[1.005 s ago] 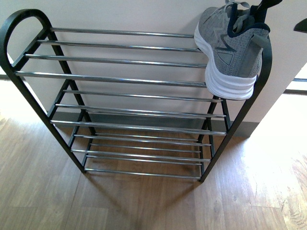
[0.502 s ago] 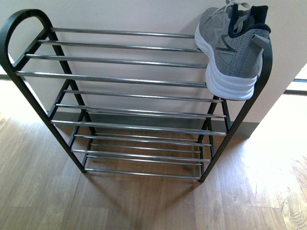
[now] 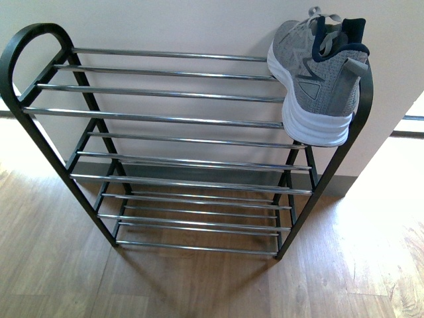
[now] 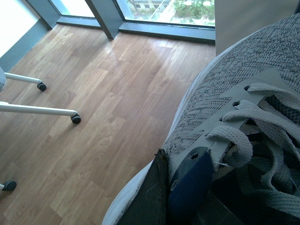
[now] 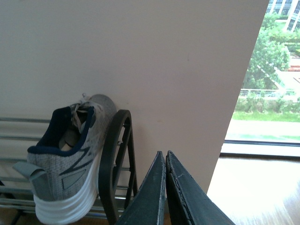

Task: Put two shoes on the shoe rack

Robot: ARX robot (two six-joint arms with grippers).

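Observation:
One grey knit sneaker (image 3: 319,76) with a white sole rests on the top tier of the shoe rack (image 3: 165,119), at its right end, heel toward me and toe at the wall. No gripper shows in the front view. In the left wrist view a second grey knit sneaker (image 4: 234,89) fills the right side of the picture, and my left gripper (image 4: 176,161) is shut on its navy collar beside the laces. My right gripper (image 5: 165,154) is shut with nothing in it, to the right of the rack's black end arch (image 5: 112,159) and the racked sneaker (image 5: 70,159).
The rack stands against a pale wall (image 3: 199,26) on a wooden floor (image 3: 199,285). White chair legs on castors (image 4: 75,117) stand on the floor below the held sneaker. Floor-level windows (image 5: 267,89) lie right of the wall.
A dark gripper above the racked sneaker's collar two seconds ago has left the front view. The rack and sneaker now sit slightly lower in that view.

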